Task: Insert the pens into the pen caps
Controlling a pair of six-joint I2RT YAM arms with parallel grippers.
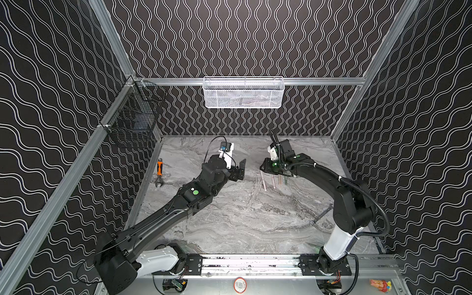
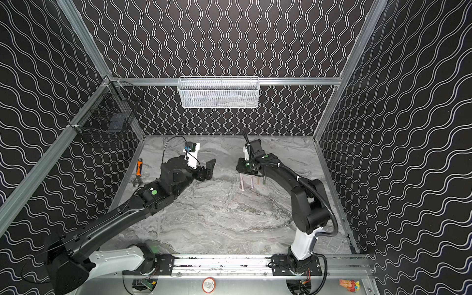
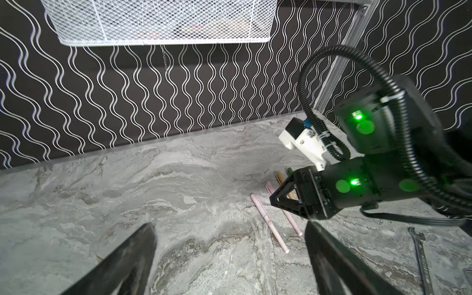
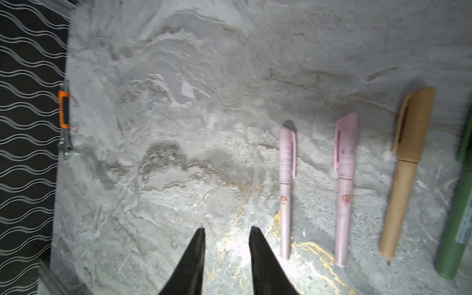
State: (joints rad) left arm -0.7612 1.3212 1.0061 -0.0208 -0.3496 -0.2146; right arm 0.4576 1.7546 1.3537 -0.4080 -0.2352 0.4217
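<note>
Slim capped plastic pens [image 4: 344, 204], two pink, tan, green, are lying just beside the right gripper [image 4: 227, 229], parallel to its slightly parted, empty jaws; left gripper [image 3: 229, 227] is hovering farther off, wide open.

Matt plastic pens [image 4: 285, 217] lie on a smooth, marble-patterned tabletop [image 4: 178, 127]; the white basket [image 1: 242, 95] is metal mesh.

In both top views I look down on the pens [image 1: 263, 182] [image 2: 241, 182] from high up and far back. My left wrist view sits some way off from the pens [image 3: 269, 223], looking across. My right wrist view hangs close above the pens [image 4: 285, 194]. All four views show them.
</note>
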